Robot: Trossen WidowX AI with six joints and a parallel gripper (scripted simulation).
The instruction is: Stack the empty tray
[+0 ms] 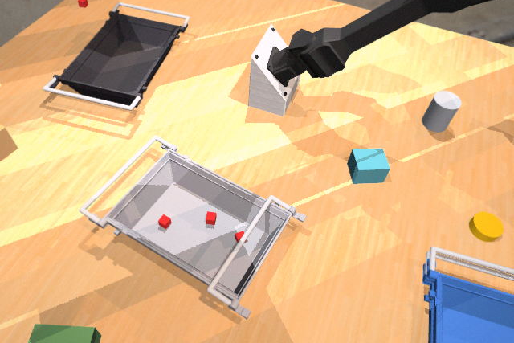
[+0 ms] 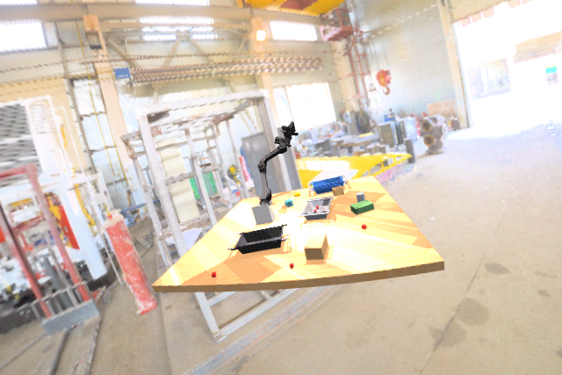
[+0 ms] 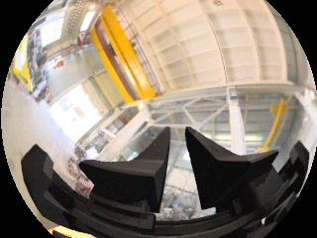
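Observation:
The loaded grey tray [image 1: 182, 202] [image 2: 311, 215] stands on the table with small red blocks inside. Its right bar [image 1: 249, 231] lies in across the top. Its left bar [image 1: 118, 174] is swung out beyond the end. An empty black tray [image 1: 120, 52] [image 2: 261, 243] has a bar out over each end. A blue tray [image 1: 473, 306] [image 2: 327, 185] also looks empty; its near bars show in the top view. My gripper [image 2: 290, 125] [image 3: 177, 130] is raised high above the table, away from all trays. Its fingers are slightly apart with nothing between them. It is outside the top view.
My arm rises from a pale wedge-shaped mount [image 1: 265, 94] [image 2: 262, 215]. A cyan block [image 1: 369, 169] [image 2: 288, 203], a grey cylinder [image 1: 438, 115] and a yellow disc [image 1: 485, 226] stand near the grey tray. A green block [image 1: 62, 334] [image 2: 362, 206], a brown box [image 2: 315, 250] and loose red cubes lie farther off.

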